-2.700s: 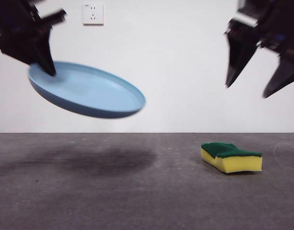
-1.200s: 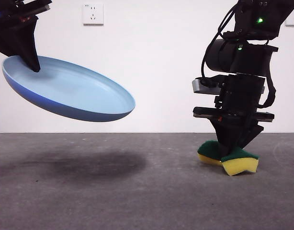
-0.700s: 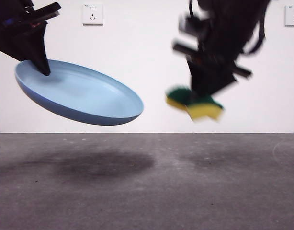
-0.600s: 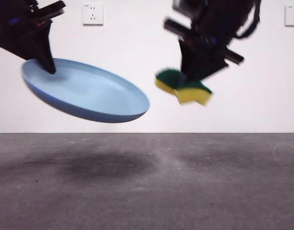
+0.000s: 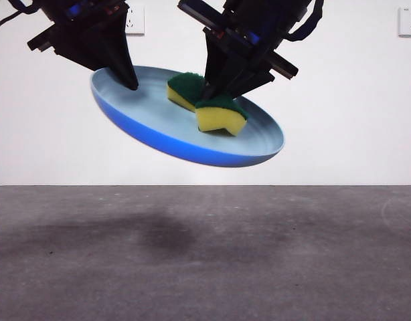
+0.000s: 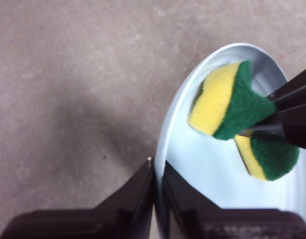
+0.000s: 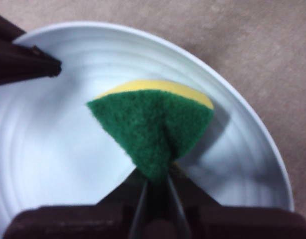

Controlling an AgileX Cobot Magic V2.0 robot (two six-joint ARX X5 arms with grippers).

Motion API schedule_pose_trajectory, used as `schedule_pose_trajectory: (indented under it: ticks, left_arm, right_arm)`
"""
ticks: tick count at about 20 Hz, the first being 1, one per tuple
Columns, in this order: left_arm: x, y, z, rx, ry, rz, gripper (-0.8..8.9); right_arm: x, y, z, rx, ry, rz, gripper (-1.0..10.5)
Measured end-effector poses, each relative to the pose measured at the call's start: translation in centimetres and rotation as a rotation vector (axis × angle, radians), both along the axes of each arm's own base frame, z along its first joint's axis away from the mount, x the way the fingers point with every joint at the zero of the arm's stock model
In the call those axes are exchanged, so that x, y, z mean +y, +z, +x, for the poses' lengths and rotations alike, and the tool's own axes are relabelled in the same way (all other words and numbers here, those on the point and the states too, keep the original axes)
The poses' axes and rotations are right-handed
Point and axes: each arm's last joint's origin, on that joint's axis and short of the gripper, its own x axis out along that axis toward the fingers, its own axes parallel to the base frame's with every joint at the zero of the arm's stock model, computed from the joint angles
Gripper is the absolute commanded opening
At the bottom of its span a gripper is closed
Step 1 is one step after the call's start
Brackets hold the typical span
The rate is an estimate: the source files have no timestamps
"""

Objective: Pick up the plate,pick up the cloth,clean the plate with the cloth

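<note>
Two grippers met over the raised plate

Half a second earlier the cloth [image 5: 209,105] hung in the air beside the plate [image 5: 192,137], clear of its rim. By this moment it had been carried in over the plate's hollow, and the plate itself had shifted toward the middle of the front view, still tilted with its lower edge toward the right of that view and well above the table [image 5: 205,254].

The right gripper [image 7: 157,185] was clamped on the cloth, its jaws pinching the middle so that the foam folded, green layer outward in the right wrist view. The cloth's yellow underside lay against or just above the plate's inner surface; contact could not be told for certain.

The left gripper [image 6: 157,172] was clenched on the plate's rim, one jaw inside and one outside. The plate's dish extended away from it, with the cloth inside near the far part.
</note>
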Motion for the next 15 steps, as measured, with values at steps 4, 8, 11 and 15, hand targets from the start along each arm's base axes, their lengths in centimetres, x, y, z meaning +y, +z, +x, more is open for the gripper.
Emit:
schedule_pose_trajectory:
  ticks: [4, 8, 11, 15]
  left_arm:
    - [-0.6, 0.2, 0.0, -0.034, -0.005, -0.025, -0.07]
    - [-0.7, 0.6, 0.4, -0.086, 0.003, -0.059, -0.07]
    - [-0.2, 0.7, 0.8, -0.092, 0.026, -0.064, -0.07]
    - [0.3, 0.1, 0.5, -0.02, 0.043, -0.027, -0.07]
  right_arm:
    - [0.7, 0.1, -0.6, 0.042, 0.058, 0.053, -0.2]
    - [0.9, -0.4, -1.9, 0.131, 0.084, -0.018, -0.2]
    - [0.1, -1.4, -2.8, 0.174, 0.014, -0.209, -0.2]
    - [-1.1, -1.4, -2.1, -0.038, -0.233, -0.474, -0.2]
